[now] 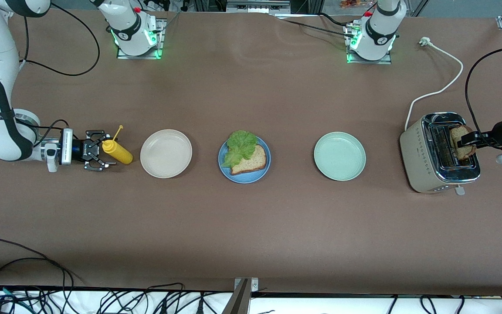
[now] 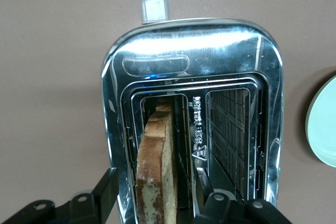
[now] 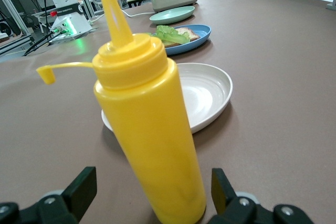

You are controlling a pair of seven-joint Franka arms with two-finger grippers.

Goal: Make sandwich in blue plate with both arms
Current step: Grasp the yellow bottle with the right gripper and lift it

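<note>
I have the left hand (image 1: 466, 140) over the toaster (image 1: 440, 152) at the left arm's end of the surface, its fingers (image 2: 202, 179) part open around the second bread slice (image 2: 155, 166), which stands partly out of one slot. The right hand (image 1: 98, 150) sits low at the right arm's end, fingers spread wide around the yellow squeeze bottle (image 3: 149, 145), not yet gripping it as far as I can tell. On the blue plate (image 1: 244, 179), mid-surface, lies the half-built sandwich: one bread slice (image 1: 251, 160) with the lettuce leaf (image 1: 241, 146) draped from its 11 o'clock edge. Judgement: the toast is light, stiff and crumbly, best held flat-faced across its upper edge with modest squeeze; the lettuce is limp and will shift if nudged. The bottle looks smooth, so take it mid-body. A beige plate (image 1: 166, 153) lies at 9 o'clock of the blue plate, a pale green plate (image 1: 339, 156) at 3 o'clock. The brown surface (image 1: 251, 226) is matte; cables run along its front-camera edge, and a white power cord (image 1: 440, 69) trails from the toaster.
</note>
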